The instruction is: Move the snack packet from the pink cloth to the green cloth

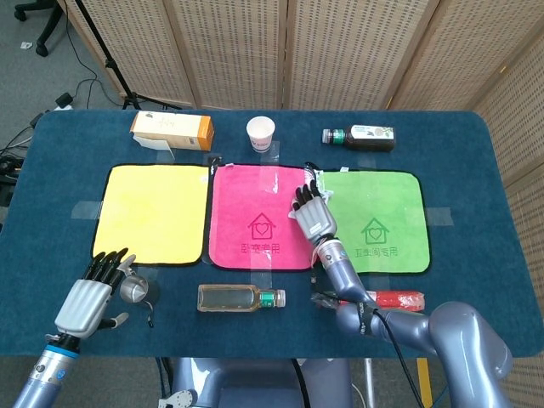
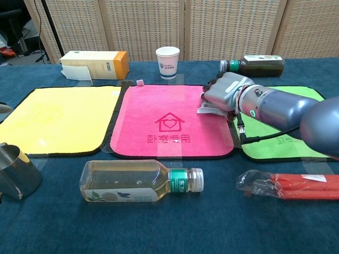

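Right hand (image 1: 313, 217) has its fingers half closed around the snack packet (image 2: 206, 109), holding it at the right edge of the pink cloth (image 1: 246, 195), just beside the green cloth (image 1: 382, 204). Only a white corner shows under the hand in the chest view. Left hand (image 1: 87, 297) hovers near the front-left table edge, fingers apart, holding nothing, next to a metal cup (image 1: 134, 290). Clear bottle (image 2: 139, 182) lies on its side in front of the pink cloth.
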Robot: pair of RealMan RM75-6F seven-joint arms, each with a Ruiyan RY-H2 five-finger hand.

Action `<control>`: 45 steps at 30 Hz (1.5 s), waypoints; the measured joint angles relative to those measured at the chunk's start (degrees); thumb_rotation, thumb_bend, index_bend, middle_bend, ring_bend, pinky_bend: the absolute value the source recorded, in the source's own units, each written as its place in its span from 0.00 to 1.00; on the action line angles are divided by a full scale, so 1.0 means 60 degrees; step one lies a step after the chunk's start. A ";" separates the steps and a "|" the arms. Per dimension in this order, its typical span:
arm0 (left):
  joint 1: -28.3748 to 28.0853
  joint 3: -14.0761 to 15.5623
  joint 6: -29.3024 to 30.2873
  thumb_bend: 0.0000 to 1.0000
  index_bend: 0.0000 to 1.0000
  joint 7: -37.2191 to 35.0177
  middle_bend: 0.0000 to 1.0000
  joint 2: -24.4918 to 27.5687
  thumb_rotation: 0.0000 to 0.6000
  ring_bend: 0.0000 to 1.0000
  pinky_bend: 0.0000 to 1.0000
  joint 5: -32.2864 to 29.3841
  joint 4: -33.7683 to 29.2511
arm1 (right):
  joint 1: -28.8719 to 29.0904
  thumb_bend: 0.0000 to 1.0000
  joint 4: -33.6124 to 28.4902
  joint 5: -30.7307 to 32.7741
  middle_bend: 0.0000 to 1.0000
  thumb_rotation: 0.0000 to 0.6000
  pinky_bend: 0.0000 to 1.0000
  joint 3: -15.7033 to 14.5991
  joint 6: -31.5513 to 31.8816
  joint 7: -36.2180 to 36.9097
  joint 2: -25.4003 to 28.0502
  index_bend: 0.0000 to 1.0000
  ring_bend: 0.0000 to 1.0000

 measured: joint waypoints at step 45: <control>0.0003 0.0044 0.0054 0.04 0.00 0.0135 0.00 -0.0013 1.00 0.00 0.00 0.0107 -0.0125 | -0.1184 0.83 -0.1019 0.0280 0.07 1.00 0.03 -0.0729 0.0625 0.0224 0.1673 0.14 0.00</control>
